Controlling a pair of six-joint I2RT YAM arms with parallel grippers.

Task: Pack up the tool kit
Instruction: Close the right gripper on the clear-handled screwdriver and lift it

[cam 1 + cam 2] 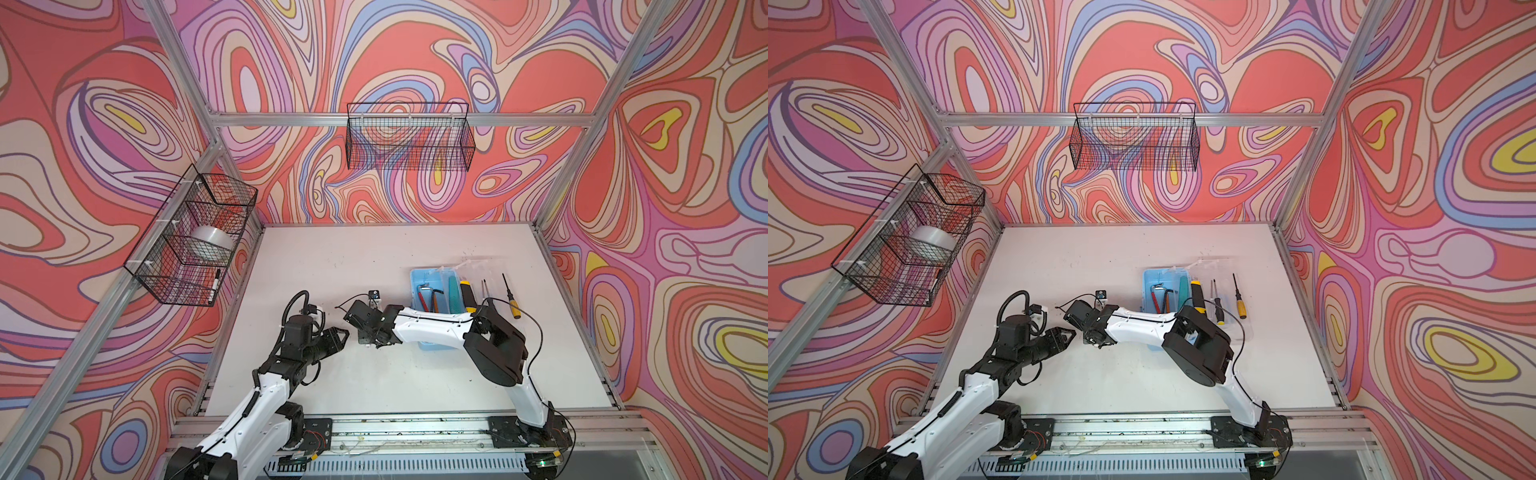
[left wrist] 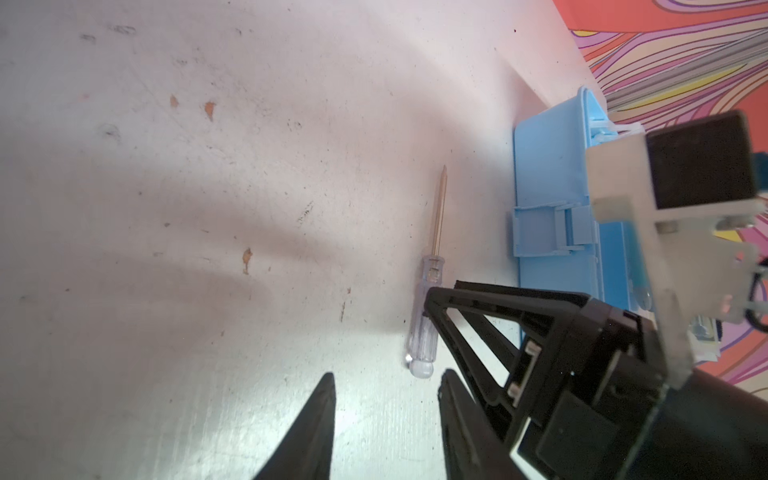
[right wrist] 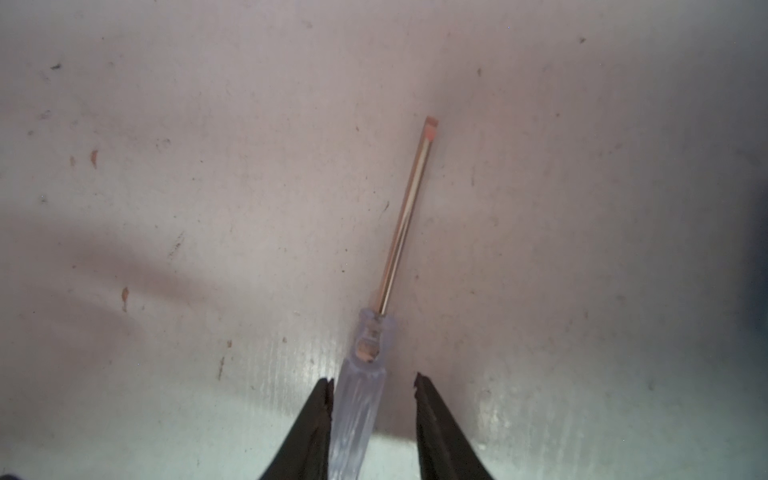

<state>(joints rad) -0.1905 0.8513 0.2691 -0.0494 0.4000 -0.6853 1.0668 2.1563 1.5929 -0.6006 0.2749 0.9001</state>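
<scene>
Both grippers stand parted. We log the screwdriver (image 3: 368,345) beside the blue box (image 2: 548,174), handle between the fingers of the right gripper (image 3: 374,384), one touching; left gripper (image 2: 388,374) empty.

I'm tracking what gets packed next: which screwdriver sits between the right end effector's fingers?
The clear-handled flat-blade screwdriver, on the white table between the right end effector's open fingers. The yellow-handled screwdriver lies on the light-blue plastic box's other side, untouched.
</scene>
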